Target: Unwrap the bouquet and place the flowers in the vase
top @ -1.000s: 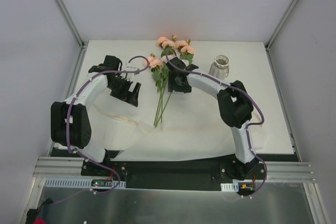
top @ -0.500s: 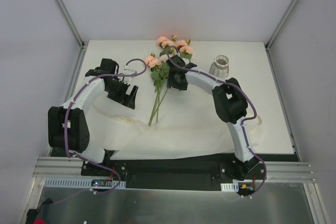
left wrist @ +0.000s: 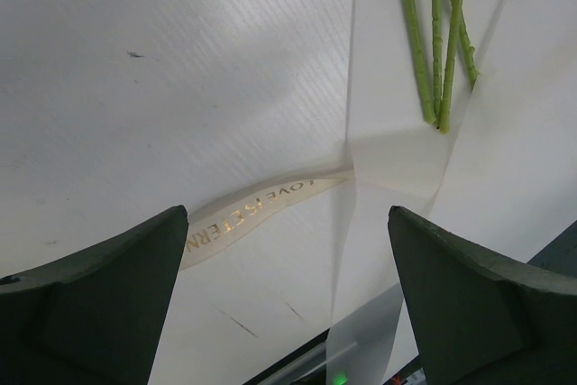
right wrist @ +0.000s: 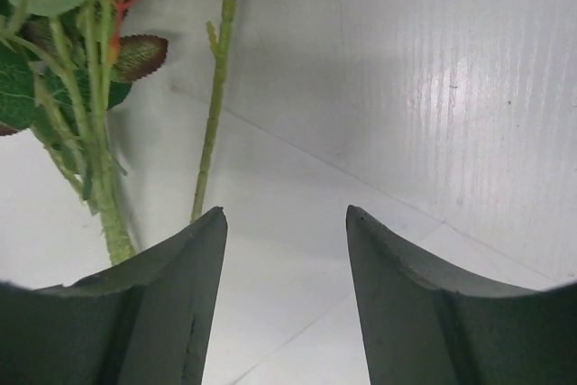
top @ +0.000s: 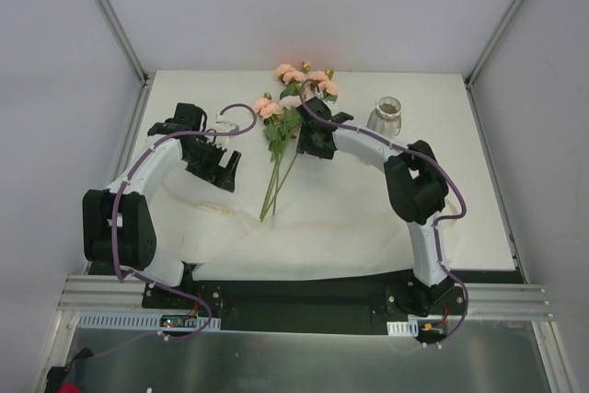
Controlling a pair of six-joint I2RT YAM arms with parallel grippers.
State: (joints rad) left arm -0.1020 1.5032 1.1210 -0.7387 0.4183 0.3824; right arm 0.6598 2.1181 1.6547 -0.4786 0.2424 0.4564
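Fingers of the left gripper stand spread wide with nothing between them, hovering left of centre in the top view over a cream ribbon with gold lettering that lies loose on the table. Right of it lie the flowers, flat on the opened wrapping paper. Their long axis runs from the peach blooms at upper centre down to the cut ends at lower centre, leaning slightly leftward. In the left wrist view those cut ends sit at the upper right, beyond the fingertips and well apart from them.

Next comes the right gripper, just beside the leafy upper part of the stems, on their right. Its fingers are partly spread and pinch nothing: in its own view only paper shows in the gap. The stems stand outside the left-hand finger, running roughly along the fingers' length, not across the gap. This arm looks much the nearer, so the pick seems to turn on shifting leftward until the stems fall between the fingers. At upper right the vase stands upright, near the right arm's forearm and apart from the blooms.

White and matte, the table carries paper across its lower half. Pale walls and metal posts close in three sides.
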